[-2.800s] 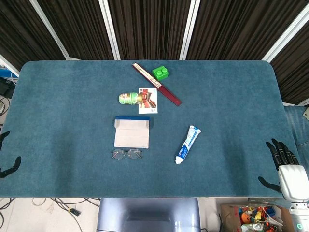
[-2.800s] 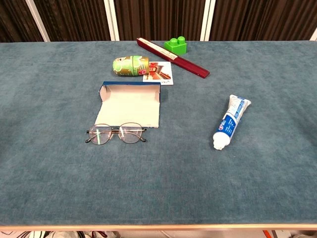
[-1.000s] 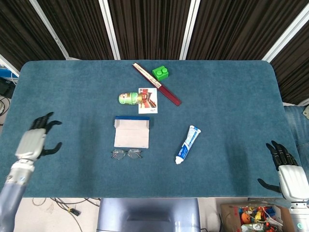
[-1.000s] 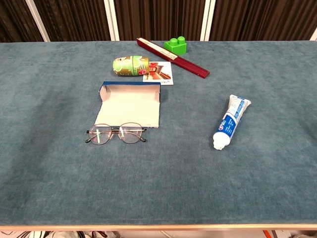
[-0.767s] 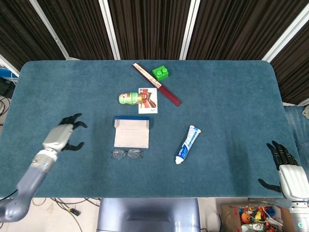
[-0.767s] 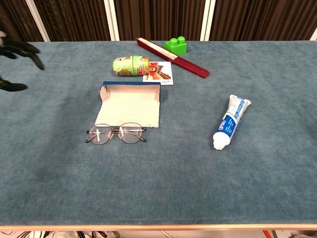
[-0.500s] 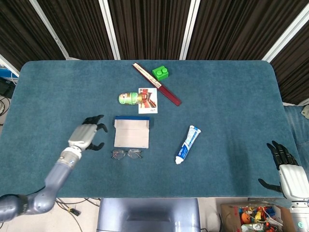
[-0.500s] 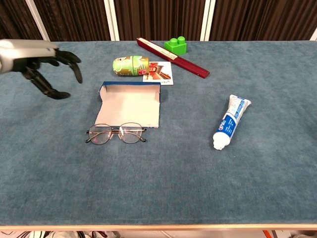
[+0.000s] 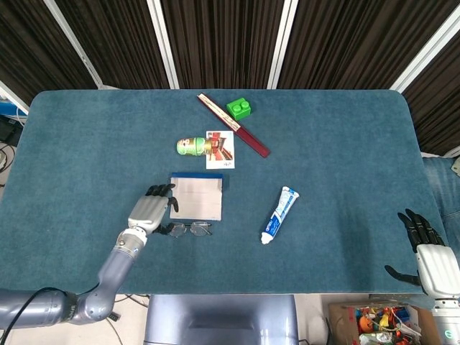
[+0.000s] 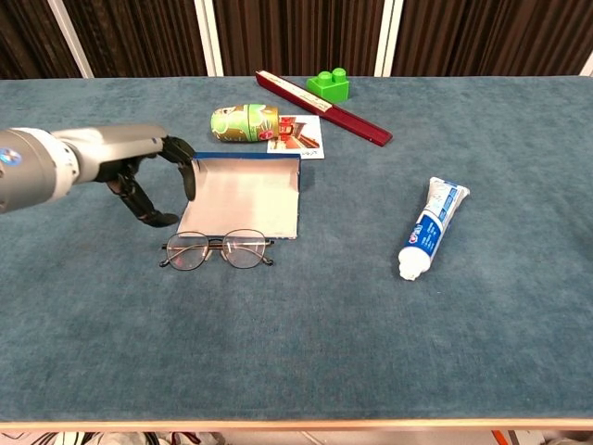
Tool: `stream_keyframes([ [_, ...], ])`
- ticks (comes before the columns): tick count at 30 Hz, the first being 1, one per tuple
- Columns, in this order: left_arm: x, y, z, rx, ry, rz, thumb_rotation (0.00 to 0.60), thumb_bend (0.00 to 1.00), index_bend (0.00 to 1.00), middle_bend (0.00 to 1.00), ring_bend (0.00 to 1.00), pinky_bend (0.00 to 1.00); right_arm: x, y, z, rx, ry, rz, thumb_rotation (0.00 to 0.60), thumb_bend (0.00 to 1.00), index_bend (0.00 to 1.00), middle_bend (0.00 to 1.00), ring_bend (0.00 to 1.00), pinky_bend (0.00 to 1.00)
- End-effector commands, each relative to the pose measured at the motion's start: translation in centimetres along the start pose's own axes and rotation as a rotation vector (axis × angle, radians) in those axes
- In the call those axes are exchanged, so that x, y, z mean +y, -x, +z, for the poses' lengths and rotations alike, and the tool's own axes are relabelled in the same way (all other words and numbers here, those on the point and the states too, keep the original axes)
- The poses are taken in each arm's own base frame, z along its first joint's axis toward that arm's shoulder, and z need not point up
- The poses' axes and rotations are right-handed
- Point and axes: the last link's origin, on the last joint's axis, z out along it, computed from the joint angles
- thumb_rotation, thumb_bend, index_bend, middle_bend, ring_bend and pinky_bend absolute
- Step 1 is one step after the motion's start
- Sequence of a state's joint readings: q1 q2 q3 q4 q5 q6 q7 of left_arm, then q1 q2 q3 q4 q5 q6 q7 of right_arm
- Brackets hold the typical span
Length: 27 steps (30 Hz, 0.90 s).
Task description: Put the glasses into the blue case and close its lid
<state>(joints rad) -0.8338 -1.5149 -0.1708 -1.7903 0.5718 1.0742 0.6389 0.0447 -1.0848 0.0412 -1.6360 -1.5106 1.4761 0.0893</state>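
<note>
The wire-framed glasses (image 9: 189,228) (image 10: 219,250) lie flat on the blue felt table, just in front of the open blue case (image 9: 196,198) (image 10: 245,195), whose pale lining faces up. My left hand (image 9: 149,210) (image 10: 148,180) hovers at the case's left edge, fingers spread and curved, holding nothing; its thumb reaches down near the left end of the glasses. My right hand (image 9: 425,255) hangs open over the table's near right corner, seen only in the head view.
A white and blue toothpaste tube (image 9: 279,215) (image 10: 431,227) lies right of the case. Behind the case sit a green patterned can (image 9: 192,146) (image 10: 243,123), a picture card (image 9: 220,149), a dark red ruler (image 9: 233,125) and a green brick (image 9: 239,108) (image 10: 330,86).
My left hand has swept in from the table's left edge to the left side of the case and glasses. The right hand, glasses and case have not moved.
</note>
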Motion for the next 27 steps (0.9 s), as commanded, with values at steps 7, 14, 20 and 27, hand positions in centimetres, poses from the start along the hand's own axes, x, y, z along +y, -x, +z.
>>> stream_keyframes([
  [7, 1.9, 1.3, 0.8, -0.005, -0.008, 0.039, 0.600, 0.31, 0.42, 0.06, 0.00, 0.00, 0.1, -0.1, 0.0, -0.003, 0.002, 0.006, 0.600, 0.07, 0.00, 0.00, 0.03, 0.18],
  [14, 2.8, 2.1, 1.3, -0.013, -0.016, 0.055, 0.600, 0.31, 0.43, 0.06, 0.00, 0.00, 0.2, -0.1, 0.1, -0.006, 0.010, 0.007, 0.600, 0.07, 0.00, 0.00, 0.03, 0.18],
  [20, 3.4, 2.5, 1.5, -0.011, -0.012, 0.070, 0.600, 0.31, 0.45, 0.06, 0.00, 0.00, 0.2, -0.1, 0.0, -0.006, 0.010, 0.006, 0.600, 0.07, 0.00, 0.00, 0.03, 0.18],
  [27, 3.7, 3.0, 1.8, -0.013, -0.015, 0.087, 0.600, 0.31, 0.47, 0.06, 0.00, 0.00, 0.2, -0.2, 0.0, -0.008, 0.011, 0.010, 0.600, 0.07, 0.00, 0.00, 0.03, 0.18],
])
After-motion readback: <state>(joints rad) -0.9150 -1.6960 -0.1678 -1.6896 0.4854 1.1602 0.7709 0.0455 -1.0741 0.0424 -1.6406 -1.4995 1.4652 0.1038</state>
